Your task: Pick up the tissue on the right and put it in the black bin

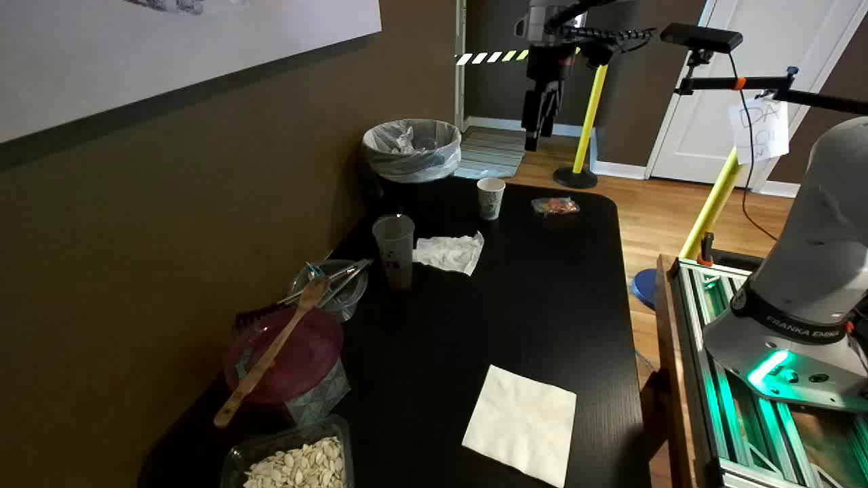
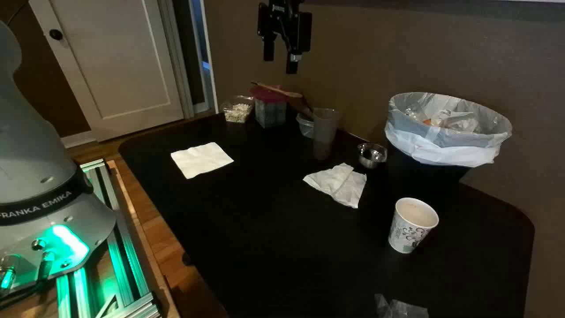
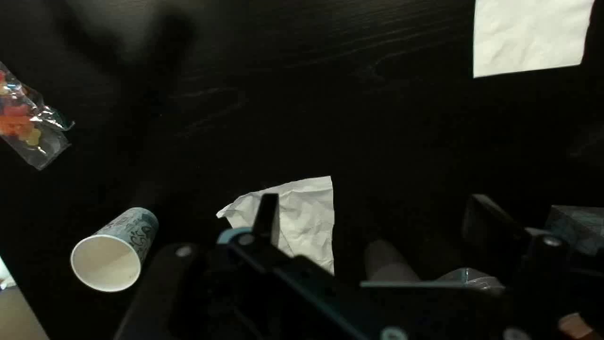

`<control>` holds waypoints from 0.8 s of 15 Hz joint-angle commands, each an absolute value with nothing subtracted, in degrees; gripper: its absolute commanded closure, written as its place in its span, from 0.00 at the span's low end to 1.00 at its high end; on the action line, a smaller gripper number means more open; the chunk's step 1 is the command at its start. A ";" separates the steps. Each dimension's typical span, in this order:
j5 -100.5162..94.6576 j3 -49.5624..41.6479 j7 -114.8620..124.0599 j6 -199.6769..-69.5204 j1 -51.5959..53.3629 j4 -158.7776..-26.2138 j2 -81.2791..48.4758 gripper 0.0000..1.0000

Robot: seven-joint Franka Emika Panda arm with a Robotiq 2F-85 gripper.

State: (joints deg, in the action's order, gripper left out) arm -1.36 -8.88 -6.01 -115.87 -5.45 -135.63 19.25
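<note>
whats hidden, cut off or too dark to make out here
Part of the crumpled tissue: wrist view, covered by the gripper.
Candy packet: wrist view, cut off by the left edge.
Seed tub: in an exterior view, cut off by the bottom edge.
Base of the black bin: in an exterior view, lost in darkness.

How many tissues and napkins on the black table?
2: the crumpled white tissue near the tall clear cup, and the flat cream napkin closer to the robot base. More could be hidden from view.
</note>
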 commanded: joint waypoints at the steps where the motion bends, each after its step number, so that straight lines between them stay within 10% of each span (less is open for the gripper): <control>1: -1.21 -8.51 -6.14 -115.76 -5.86 -135.54 19.21 0.00; 12: -1.82 -6.90 -8.38 -132.61 -4.46 -127.69 -1.14 0.00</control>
State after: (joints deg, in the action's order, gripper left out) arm -1.38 -7.46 -7.39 -127.65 -4.49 -132.78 8.28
